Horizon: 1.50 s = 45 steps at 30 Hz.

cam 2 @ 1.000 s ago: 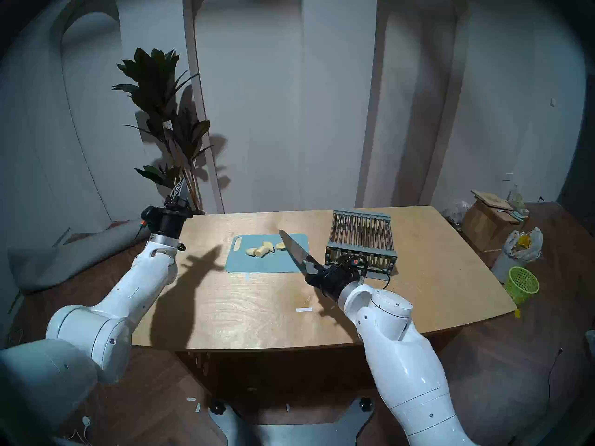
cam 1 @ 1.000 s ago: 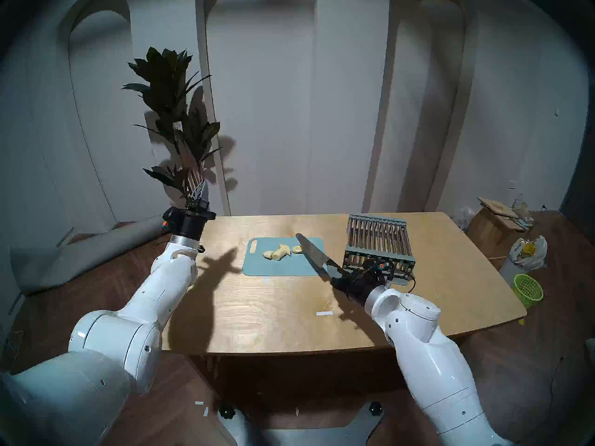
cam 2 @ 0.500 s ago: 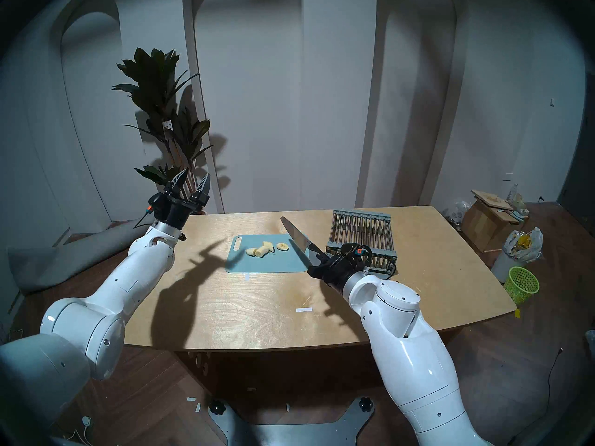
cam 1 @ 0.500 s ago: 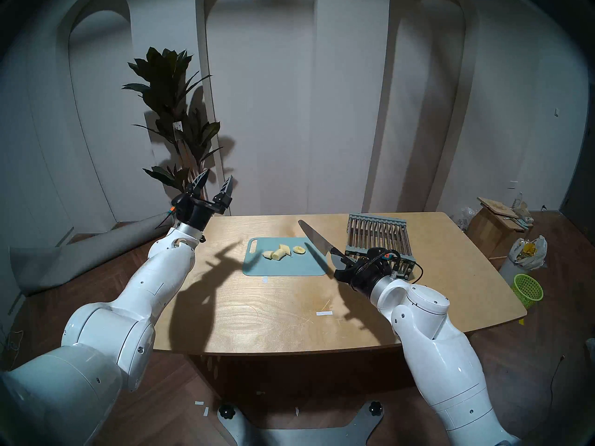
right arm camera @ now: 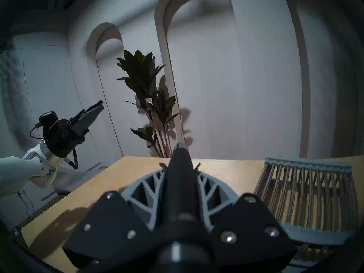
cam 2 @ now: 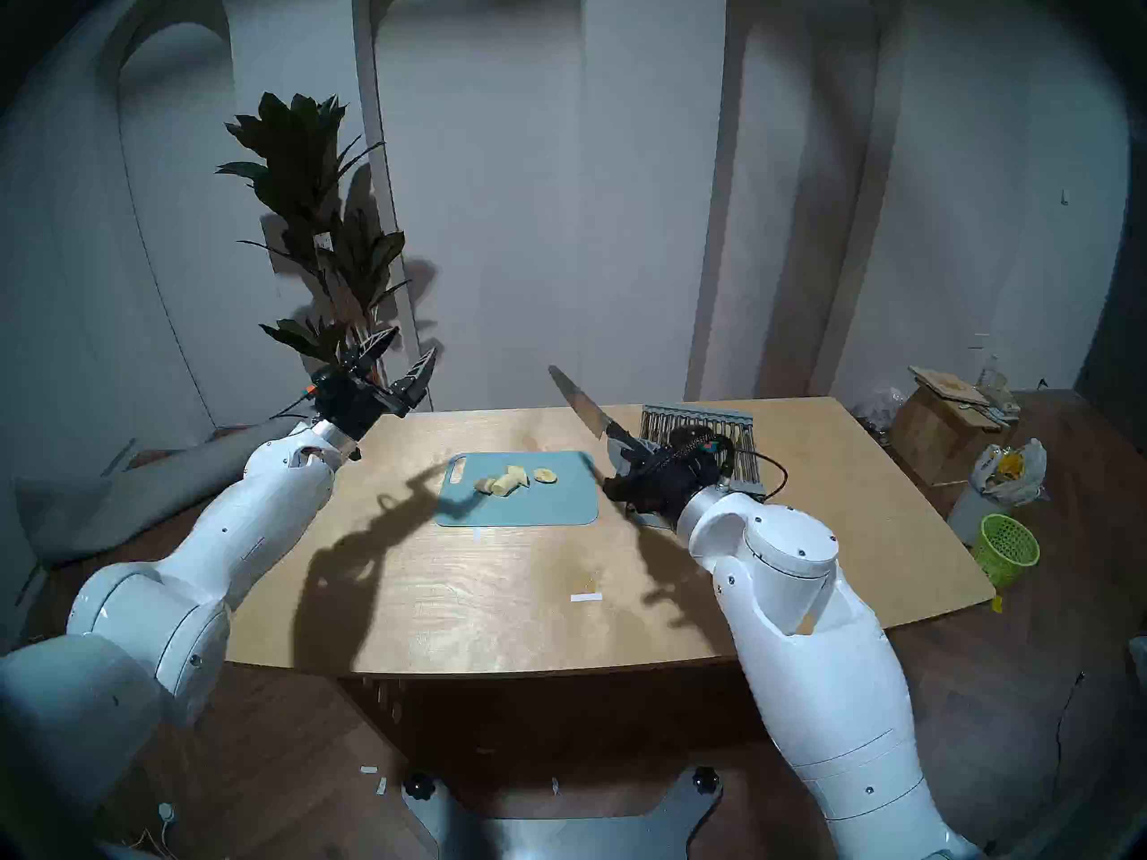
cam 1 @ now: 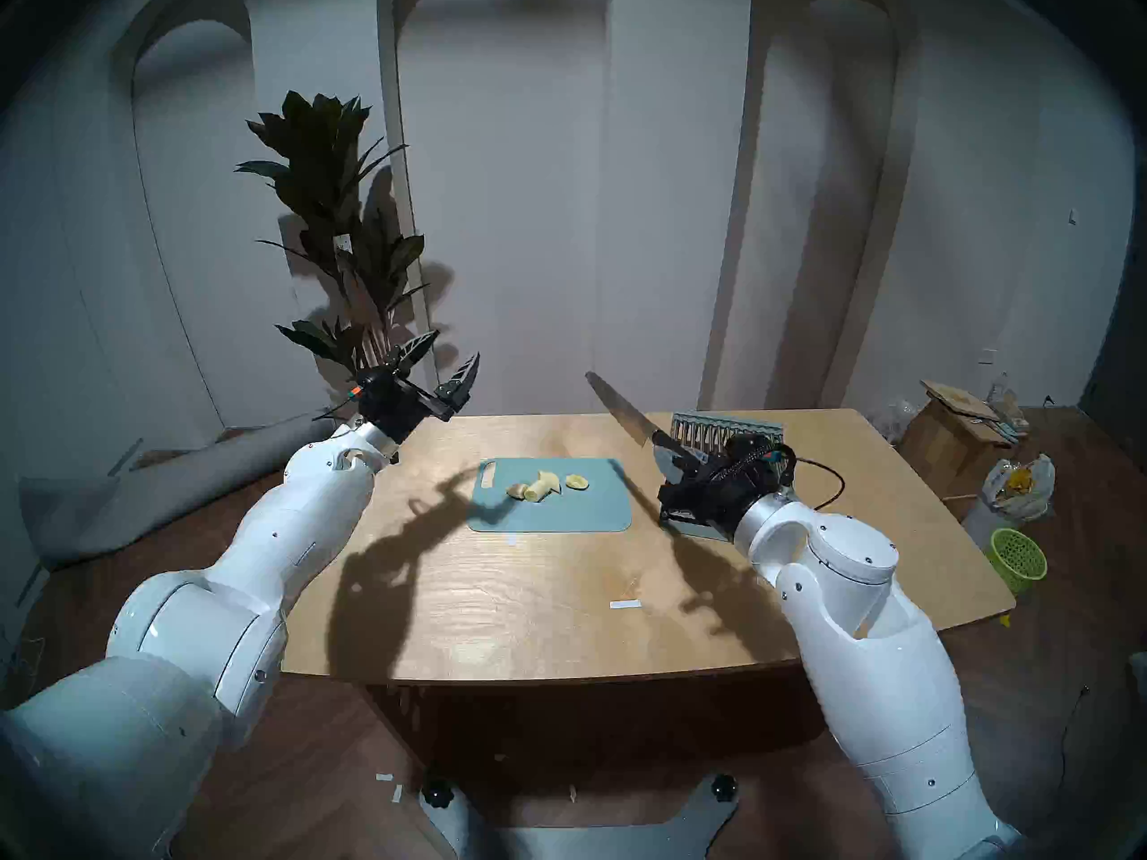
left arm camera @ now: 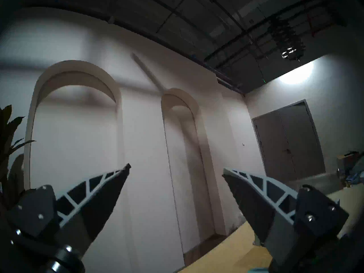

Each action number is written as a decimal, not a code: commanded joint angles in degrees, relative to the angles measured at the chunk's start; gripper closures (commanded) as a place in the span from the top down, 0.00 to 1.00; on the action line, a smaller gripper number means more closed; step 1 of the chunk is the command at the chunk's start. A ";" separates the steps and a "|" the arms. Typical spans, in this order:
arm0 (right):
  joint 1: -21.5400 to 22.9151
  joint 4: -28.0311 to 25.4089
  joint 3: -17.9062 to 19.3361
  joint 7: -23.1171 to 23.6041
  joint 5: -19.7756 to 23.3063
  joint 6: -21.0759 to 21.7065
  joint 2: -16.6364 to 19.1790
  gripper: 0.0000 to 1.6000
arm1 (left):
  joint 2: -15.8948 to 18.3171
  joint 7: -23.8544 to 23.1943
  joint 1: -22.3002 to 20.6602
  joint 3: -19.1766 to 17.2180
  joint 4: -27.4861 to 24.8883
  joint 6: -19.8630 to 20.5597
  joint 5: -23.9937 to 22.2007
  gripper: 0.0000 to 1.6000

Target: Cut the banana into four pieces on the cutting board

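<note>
The banana [cam 1: 539, 486] [cam 2: 506, 481] lies in several pale yellow chunks on the light blue-grey cutting board [cam 1: 558, 511] [cam 2: 534, 508] at the table's middle; one round slice [cam 1: 576, 481] lies apart on the right. My right gripper [cam 1: 673, 461] [cam 2: 630, 454] is shut on the black handle of a knife [cam 1: 620, 411] [cam 2: 578, 402], held in the air right of the board with the blade pointing up and back. In the right wrist view the handle [right arm camera: 180, 180] sits between the fingers. My left gripper [cam 1: 452, 355] [cam 2: 413, 347] [left arm camera: 176, 170] is open and empty, raised above the table's far left corner.
A grey slatted rack [cam 1: 732, 433] [right arm camera: 307, 191] stands on the wooden table [cam 1: 558, 604] behind my right wrist. A tall plant [cam 1: 335, 219] stands behind the left gripper. A white tape strip [cam 1: 624, 604] lies near the front. A green basket [cam 1: 1018, 558] and bags are on the floor at the right.
My right gripper lifted the knife higher. My left gripper opened and swung right, towards the table.
</note>
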 commanded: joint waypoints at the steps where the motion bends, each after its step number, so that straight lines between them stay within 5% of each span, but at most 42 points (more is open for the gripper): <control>1: 1.26 -4.68 1.28 -0.42 -1.84 -1.10 1.59 0.00 | 1.28 1.96 -3.73 1.09 -1.50 2.61 2.32 1.00; 19: -1.03 -6.36 6.35 -2.56 -4.71 1.58 4.93 0.00 | 2.54 9.02 -6.53 5.69 -2.06 14.09 8.83 1.00; 45: -4.84 -13.20 8.39 -4.77 -2.91 10.77 5.03 0.00 | 4.05 18.69 -9.92 10.60 -5.36 33.08 15.53 1.00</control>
